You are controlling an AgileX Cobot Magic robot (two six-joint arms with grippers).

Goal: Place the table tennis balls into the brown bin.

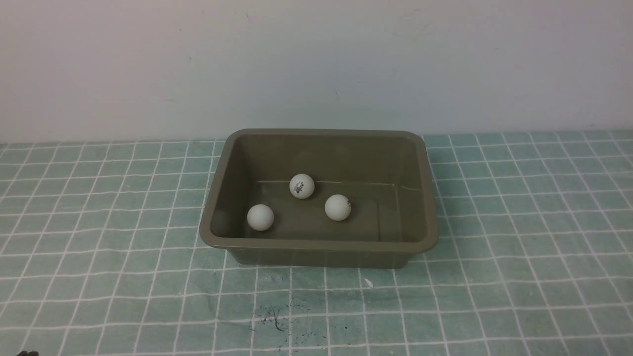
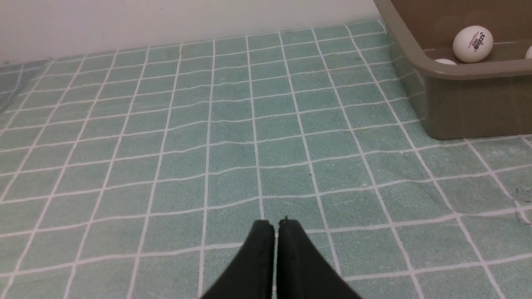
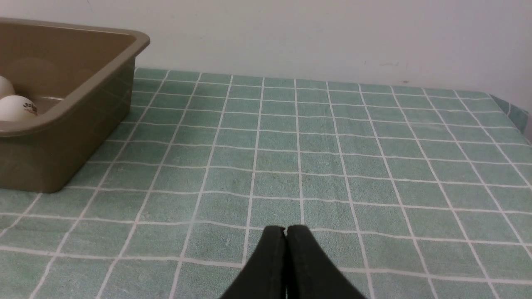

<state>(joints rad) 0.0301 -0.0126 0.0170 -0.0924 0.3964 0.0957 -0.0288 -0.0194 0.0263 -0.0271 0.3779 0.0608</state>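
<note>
Three matte white table tennis balls lie inside the olive-brown plastic bin, well apart from the closed, empty left gripper and right gripper

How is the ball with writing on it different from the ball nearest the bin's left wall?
The ball with writing shows a small dark printed logo; the ball by the left wall looks plain white from the front. The logo ball lies farther back in the brown bin; the plain one lies nearer the front rim. Both are small white table tennis balls of about the same size, resting on the bin's floor.
</note>
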